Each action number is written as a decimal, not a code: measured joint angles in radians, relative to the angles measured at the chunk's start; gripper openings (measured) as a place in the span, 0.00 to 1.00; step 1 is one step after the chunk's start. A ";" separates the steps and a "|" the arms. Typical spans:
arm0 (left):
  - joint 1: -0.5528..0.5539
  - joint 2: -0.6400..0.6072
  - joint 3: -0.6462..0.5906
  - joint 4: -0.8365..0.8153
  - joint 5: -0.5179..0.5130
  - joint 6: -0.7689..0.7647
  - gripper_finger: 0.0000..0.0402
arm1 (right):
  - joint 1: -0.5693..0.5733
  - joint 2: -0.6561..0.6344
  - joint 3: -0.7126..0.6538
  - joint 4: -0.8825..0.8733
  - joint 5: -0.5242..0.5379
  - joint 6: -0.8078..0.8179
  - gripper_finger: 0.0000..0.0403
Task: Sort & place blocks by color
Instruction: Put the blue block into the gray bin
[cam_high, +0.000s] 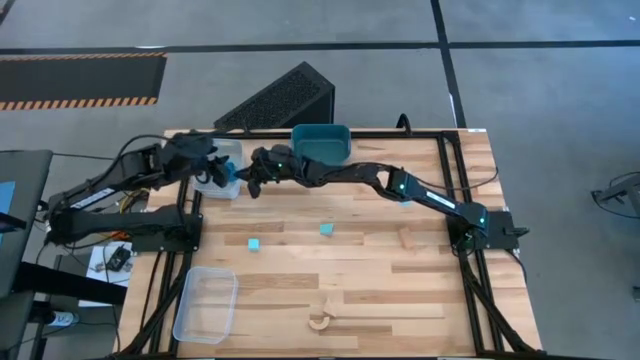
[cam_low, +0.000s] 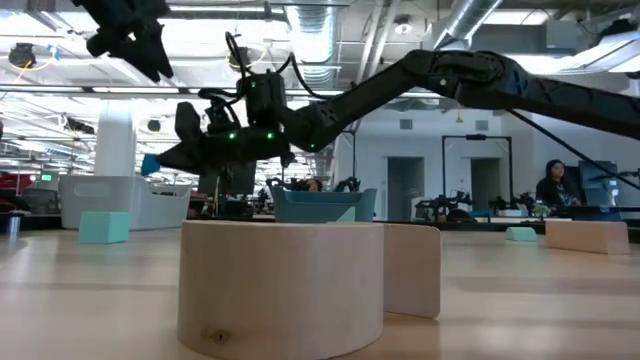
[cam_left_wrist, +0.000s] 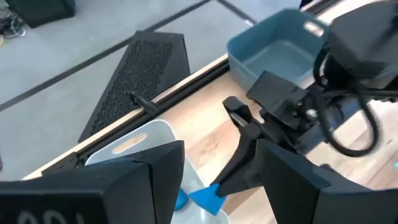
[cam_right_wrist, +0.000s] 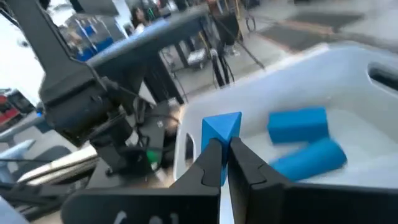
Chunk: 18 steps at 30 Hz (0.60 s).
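My right gripper (cam_right_wrist: 224, 158) reaches across the table from the right and is shut on a darker blue wedge-shaped block (cam_right_wrist: 221, 127). It holds this block at the edge of a clear tray (cam_high: 222, 160) at the far left. Two more blue blocks, a flat one (cam_right_wrist: 297, 124) and a round one (cam_right_wrist: 311, 158), lie in that tray. My left gripper (cam_high: 208, 165) hovers open over the tray, raised above it, with nothing between its fingers. Pale cyan blocks (cam_high: 254, 244) (cam_high: 326, 229) and a wooden arch (cam_high: 320, 320) lie on the table. My right gripper pinches the blue wedge's lower part (cam_right_wrist: 219, 146) between its two fingers, only at their free ends (cam_left_wrist: 239, 168). The fingers lie about level and come from the table's right. The block is lifted clear above the tray's edge, its pointed top standing above the fingertips.
A teal tub (cam_high: 320, 142) stands at the far edge just right of the tray. A second clear tray (cam_high: 205, 303) sits at the near left. A tan wood block (cam_high: 408, 238) lies right of centre. A dark perforated box (cam_high: 280, 98) stands beyond the table's far edge.
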<state>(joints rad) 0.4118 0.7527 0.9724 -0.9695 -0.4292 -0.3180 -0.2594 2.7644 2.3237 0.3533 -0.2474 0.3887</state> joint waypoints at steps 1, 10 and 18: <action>0.002 0.012 0.000 0.000 0.000 0.004 0.47 | 0.002 0.006 0.003 0.012 -0.001 -0.001 0.05; 0.026 0.074 0.000 0.002 0.017 0.035 0.47 | -0.001 0.009 0.002 0.019 0.009 -0.046 0.06; 0.050 0.071 0.000 0.004 0.016 0.019 0.47 | -0.020 0.009 0.002 0.033 0.012 -0.013 0.23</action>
<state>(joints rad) 0.4623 0.8234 0.9722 -0.9658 -0.4133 -0.2986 -0.2792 2.7731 2.3253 0.3865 -0.2356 0.3758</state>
